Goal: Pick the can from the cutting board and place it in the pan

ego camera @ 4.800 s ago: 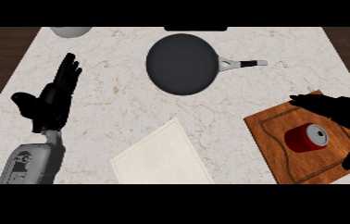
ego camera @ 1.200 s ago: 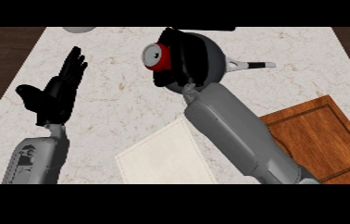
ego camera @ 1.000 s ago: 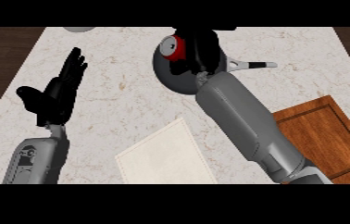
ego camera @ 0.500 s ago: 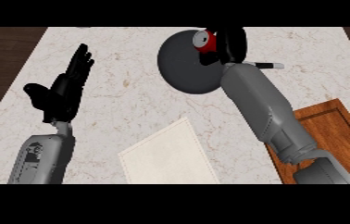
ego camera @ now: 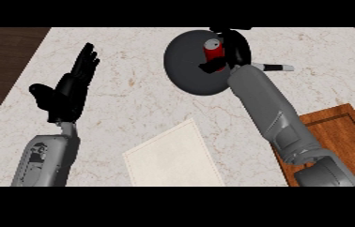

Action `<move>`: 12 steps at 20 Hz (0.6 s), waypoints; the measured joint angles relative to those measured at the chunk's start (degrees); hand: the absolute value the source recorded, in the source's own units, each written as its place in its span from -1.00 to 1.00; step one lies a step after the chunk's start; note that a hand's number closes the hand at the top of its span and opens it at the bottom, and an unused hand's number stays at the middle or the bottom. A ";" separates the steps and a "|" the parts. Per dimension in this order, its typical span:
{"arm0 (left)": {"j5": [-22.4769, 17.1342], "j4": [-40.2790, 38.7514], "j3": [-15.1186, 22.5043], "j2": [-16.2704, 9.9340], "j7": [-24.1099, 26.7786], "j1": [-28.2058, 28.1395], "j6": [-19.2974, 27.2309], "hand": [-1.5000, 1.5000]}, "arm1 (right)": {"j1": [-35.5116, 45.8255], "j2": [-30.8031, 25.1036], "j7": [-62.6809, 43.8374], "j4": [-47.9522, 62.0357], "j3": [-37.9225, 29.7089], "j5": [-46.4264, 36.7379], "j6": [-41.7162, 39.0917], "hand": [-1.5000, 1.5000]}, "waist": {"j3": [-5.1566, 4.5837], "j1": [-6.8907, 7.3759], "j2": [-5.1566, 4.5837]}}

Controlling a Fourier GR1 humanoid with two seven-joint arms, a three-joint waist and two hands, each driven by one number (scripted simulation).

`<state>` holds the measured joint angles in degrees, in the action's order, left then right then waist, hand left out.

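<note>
The right hand (ego camera: 232,57) has opened its fingers, letting the can (ego camera: 214,55) go into the pan (ego camera: 187,64). Placing step; next it should draw away. Left hand (ego camera: 69,87) rests open.

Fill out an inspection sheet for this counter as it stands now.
Surface: pale marble counter, dark floor at its left edge.
Job's things: red can over the dark pan; cutting board at right, no can on it.
Clutter: white cloth at the near edge.
Hands: right hand open beside the can, letting it go; left hand open, resting at left, fingers up.
Cables: nothing seen.
Surroundings: nothing seen.
</note>
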<state>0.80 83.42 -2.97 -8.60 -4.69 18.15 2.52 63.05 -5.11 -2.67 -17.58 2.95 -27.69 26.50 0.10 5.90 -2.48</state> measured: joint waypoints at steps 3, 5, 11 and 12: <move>-0.18 0.09 -0.14 -0.15 -0.27 0.02 -0.19 0.00 | -0.71 0.04 4.67 1.67 -1.88 1.72 -1.29 -1.00 | -0.02 0.13 0.06; -0.39 -0.18 -0.58 -0.46 -0.15 0.07 -0.34 0.00 | -1.32 0.33 7.97 2.26 -3.38 2.99 -0.91 -1.00 | 0.02 0.02 -0.04; -0.29 -0.36 -1.14 -0.56 0.19 -1.24 0.04 0.00 | -3.21 0.90 18.84 0.54 -10.03 9.16 1.02 -1.00 | 0.07 -1.48 0.53; -0.33 -0.88 -1.48 -0.67 0.70 -1.34 0.06 0.00 | -3.66 0.97 20.54 0.07 -11.24 10.47 0.43 -1.00 | 0.06 -1.99 0.72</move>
<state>0.47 82.54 -4.45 -9.26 -3.99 16.81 2.58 59.39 -4.15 17.86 -17.51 -8.30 -17.22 26.93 0.16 3.91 -1.76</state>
